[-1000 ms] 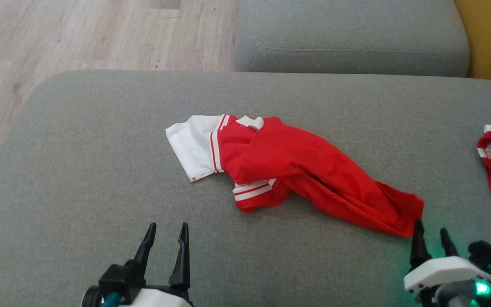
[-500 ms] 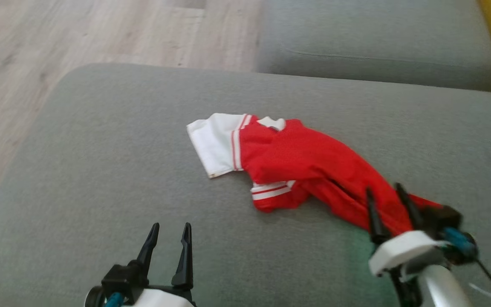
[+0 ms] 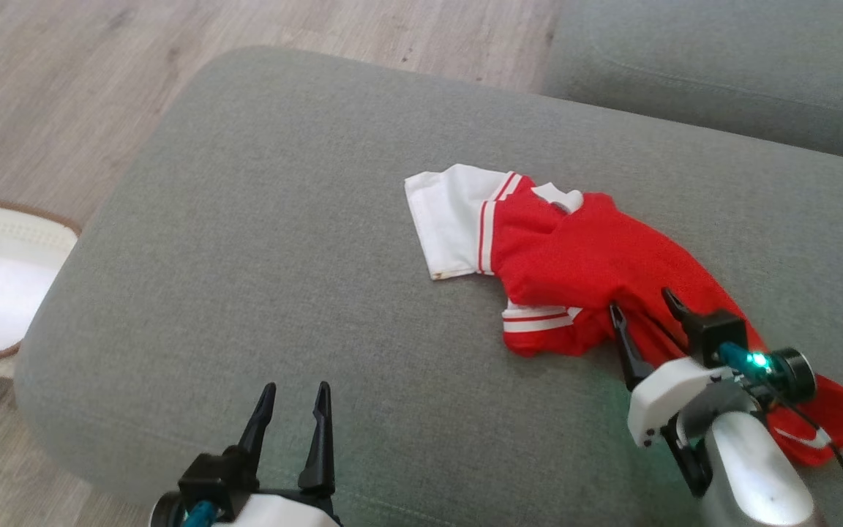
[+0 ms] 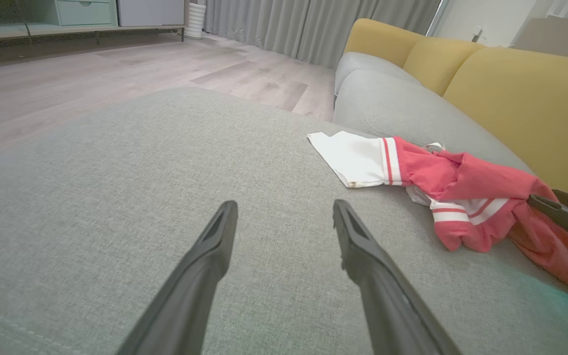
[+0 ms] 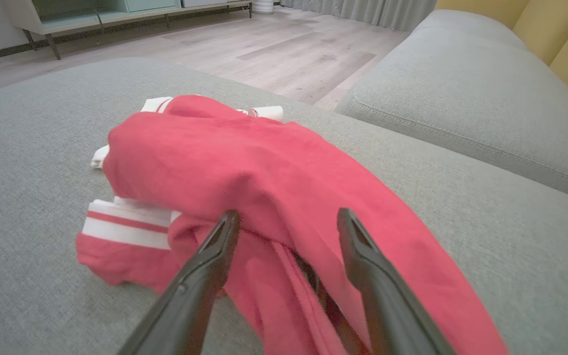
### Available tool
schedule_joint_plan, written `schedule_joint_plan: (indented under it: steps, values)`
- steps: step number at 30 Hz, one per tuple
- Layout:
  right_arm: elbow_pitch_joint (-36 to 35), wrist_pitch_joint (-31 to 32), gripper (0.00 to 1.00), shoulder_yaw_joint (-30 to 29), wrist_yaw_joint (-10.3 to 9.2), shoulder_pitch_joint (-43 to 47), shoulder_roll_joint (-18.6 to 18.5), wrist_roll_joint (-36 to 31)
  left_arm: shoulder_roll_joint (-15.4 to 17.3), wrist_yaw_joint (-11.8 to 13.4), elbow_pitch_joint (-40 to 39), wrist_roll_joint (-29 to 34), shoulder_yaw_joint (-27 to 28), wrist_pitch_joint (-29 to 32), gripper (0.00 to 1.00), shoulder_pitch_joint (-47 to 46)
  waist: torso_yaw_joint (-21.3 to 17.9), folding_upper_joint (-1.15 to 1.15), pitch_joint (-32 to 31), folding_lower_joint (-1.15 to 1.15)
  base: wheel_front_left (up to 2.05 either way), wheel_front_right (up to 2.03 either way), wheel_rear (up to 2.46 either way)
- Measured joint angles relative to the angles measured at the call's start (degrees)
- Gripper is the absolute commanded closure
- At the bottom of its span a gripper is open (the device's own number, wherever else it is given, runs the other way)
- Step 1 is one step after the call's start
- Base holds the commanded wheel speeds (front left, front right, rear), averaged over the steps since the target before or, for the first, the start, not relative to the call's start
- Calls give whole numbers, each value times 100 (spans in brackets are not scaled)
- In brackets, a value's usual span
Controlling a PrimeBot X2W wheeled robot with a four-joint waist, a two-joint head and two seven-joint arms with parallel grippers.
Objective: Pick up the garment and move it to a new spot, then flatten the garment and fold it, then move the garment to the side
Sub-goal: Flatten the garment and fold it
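Grey sofa cushion underlies the whole scene. At the lower right, the right gripper has its jaws spread wide and grips nothing, its fingertips over a red fold of the garment. At the bottom, left of centre, the left gripper is likewise released above bare fabric. The red-and-white garment lies crumpled right of centre, its white sleeve toward the middle. Wooden floor shows at the upper left.
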Motion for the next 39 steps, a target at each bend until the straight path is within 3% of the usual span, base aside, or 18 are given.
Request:
schedule_joint_plan:
  steps: [4,6,7,9,11,18,22,26,32,38,39]
  values:
    - [188,-12,0,53,0,-241,0,-1,-24,-3,42,1,10,-21,0,-7,87,0,61,0,0,0,0]
    - [260,-25,30,93,0,-355,-1,-1,-49,-30,59,1,13,-26,0,-20,94,0,67,0,0,0,0]
    - [289,-26,56,113,0,-402,-1,1,-64,-51,69,2,14,-27,0,-27,93,0,68,0,0,0,0]
    - [332,-80,72,165,0,-479,-1,45,-86,-54,81,3,15,-44,0,-29,80,0,67,0,0,0,0]
    - [335,-93,100,235,0,-518,-2,105,-99,-68,97,8,18,-44,0,-29,56,0,59,0,0,0,0]
    - [342,-229,100,346,0,-652,-4,308,-104,-101,115,20,22,-45,0,-29,-36,0,31,0,0,0,0]
    - [355,-227,100,67,0,-907,-4,253,-105,-103,118,64,20,-49,0,-29,-43,0,46,0,0,0,0]
    - [542,-174,100,-504,0,-1335,-167,-18,-118,-154,118,69,-4,-51,0,-48,17,0,90,0,0,0,0]
    - [1206,-15,100,-1640,0,-1918,-928,-413,-124,-196,125,159,-49,-49,0,-194,196,0,223,0,0,0,0]
    - [1739,53,100,-3094,0,-2350,-1193,-701,-126,-200,130,159,-56,-49,0,-266,275,0,446,0,0,0,0]
    - [1781,52,60,-3365,0,-2415,-1229,-778,-126,-200,130,160,-56,-49,0,-275,272,0,480,1,0,0,0]
